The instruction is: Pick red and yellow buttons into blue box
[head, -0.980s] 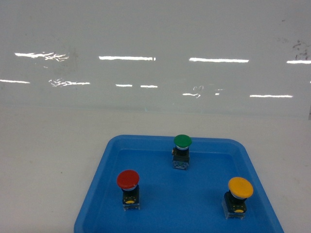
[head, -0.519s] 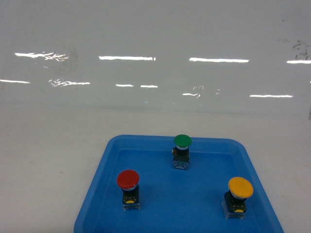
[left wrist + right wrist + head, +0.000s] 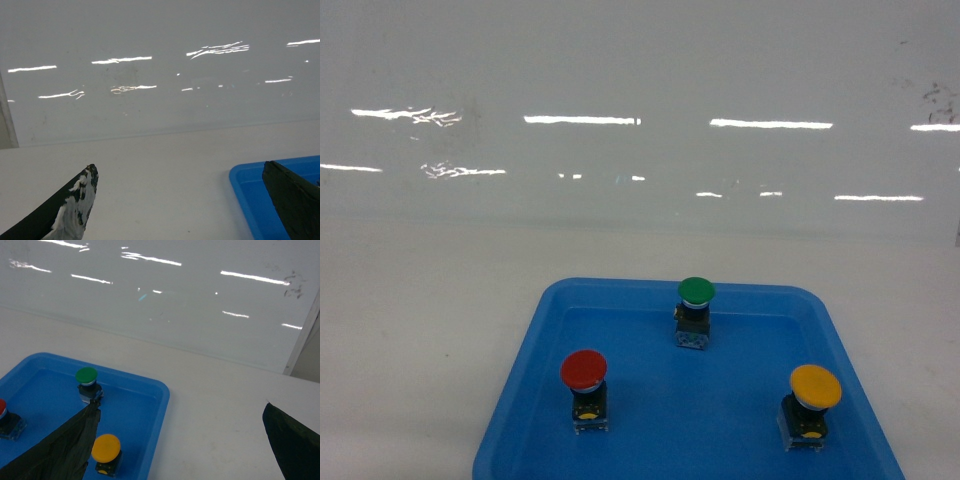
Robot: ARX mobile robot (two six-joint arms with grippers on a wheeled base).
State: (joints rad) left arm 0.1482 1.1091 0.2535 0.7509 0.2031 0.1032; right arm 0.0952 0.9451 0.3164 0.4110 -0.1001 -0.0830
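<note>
The red button [image 3: 584, 370] and the yellow button [image 3: 815, 386] stand upright in a shallow blue tray [image 3: 620, 286], red at front left, yellow at front right. The right wrist view shows the yellow button [image 3: 105, 448] just right of my right gripper's left finger, and the red button [image 3: 1, 407] at the frame's left edge. My right gripper [image 3: 180, 406] is open above the table, right of the tray. My left gripper [image 3: 179, 167] is open over bare table, left of the tray's corner [image 3: 240, 182]. The blue tray is in view. Neither gripper shows in the head view.
A green-capped button [image 3: 696, 291] stands at the back middle of the tray, also seen as the green button [image 3: 86, 375] in the right wrist view. A glossy white wall [image 3: 640, 120] rises behind the white table [image 3: 420, 330].
</note>
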